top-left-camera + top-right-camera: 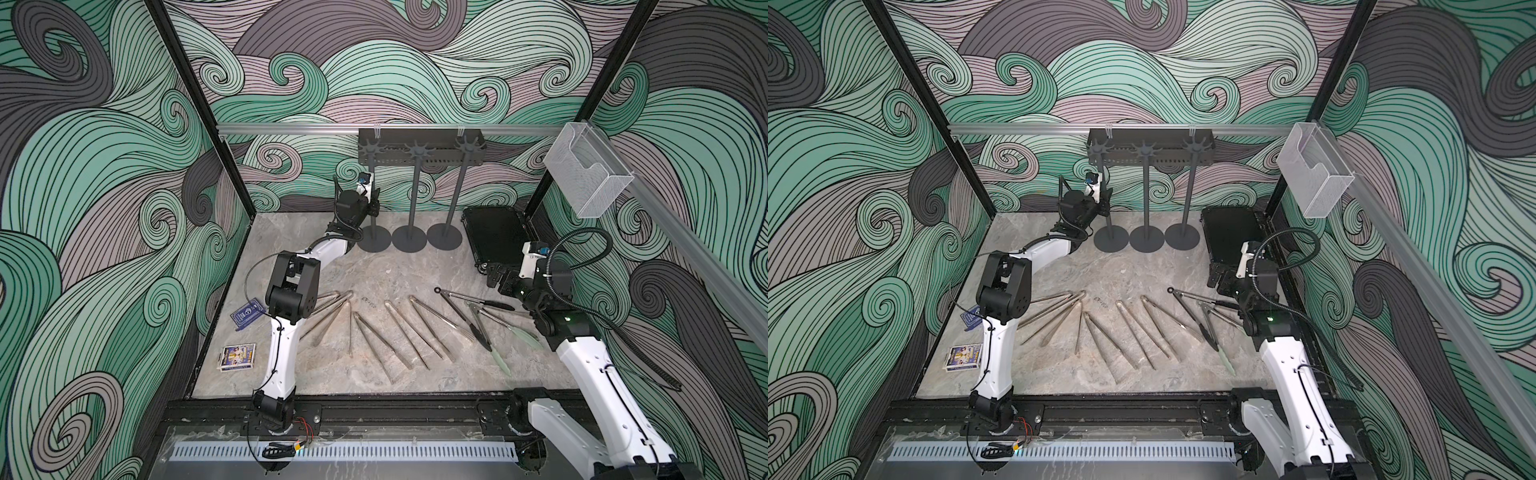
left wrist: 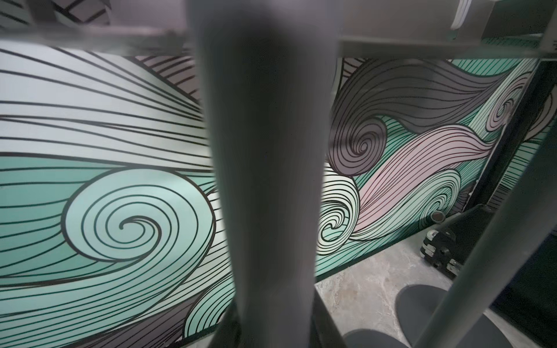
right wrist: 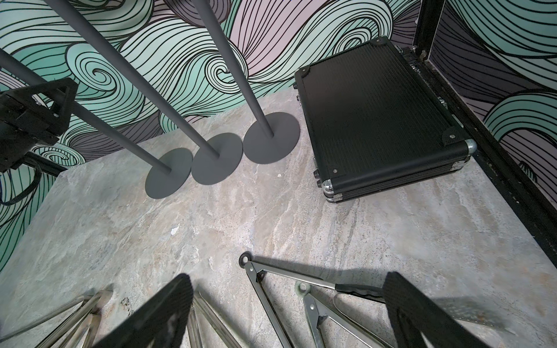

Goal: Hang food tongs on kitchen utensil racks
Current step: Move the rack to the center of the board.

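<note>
Upper centre in both top views, my left pincer brackets the pole of the leftmost rack; whether it truly clamps, I cannot tell. I'd squeeze gently, keeping the pole upright. All the tongs lie fanned on the bench. Mid-right, my right pincer hangs spread and empty.
</note>
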Motion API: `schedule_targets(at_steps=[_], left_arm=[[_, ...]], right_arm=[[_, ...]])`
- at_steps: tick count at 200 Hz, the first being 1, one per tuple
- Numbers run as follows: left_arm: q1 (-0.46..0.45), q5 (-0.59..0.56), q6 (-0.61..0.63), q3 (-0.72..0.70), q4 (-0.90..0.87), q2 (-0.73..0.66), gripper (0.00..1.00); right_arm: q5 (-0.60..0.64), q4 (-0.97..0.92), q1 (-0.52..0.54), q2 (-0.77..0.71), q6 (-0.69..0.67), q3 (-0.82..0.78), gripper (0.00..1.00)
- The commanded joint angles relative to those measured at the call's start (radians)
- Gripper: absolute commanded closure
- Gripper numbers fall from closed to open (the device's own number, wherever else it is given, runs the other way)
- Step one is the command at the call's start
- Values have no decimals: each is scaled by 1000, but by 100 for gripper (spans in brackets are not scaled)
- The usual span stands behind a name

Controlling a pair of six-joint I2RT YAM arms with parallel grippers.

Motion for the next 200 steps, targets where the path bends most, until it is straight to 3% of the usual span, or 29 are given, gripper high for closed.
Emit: schedule_targets(at_steps=[1, 10, 20, 68, 132, 171, 200], left_arm=[[7, 5, 16, 31, -4, 13, 76], [6, 4, 18, 24, -6, 8, 83], [6, -6, 22, 11, -5, -3, 100], [6, -100, 80, -103, 9, -133, 100], [13, -263, 140, -356, -8, -449, 100], [39, -360, 99, -573, -5, -658, 100], [79, -367, 16, -684, -37, -756, 100]], right_arm=[[-6, 0, 5, -6, 4, -8, 1], [-5, -2, 7, -11, 4, -9, 1], [-2, -4, 5, -17, 4, -7, 1], [-13, -4, 7, -35, 7, -12, 1], [-47, 15, 9, -66, 22, -35, 1], [-72, 34, 11, -88, 33, -55, 1], [-90, 46, 10, -94, 37, -61, 1]])
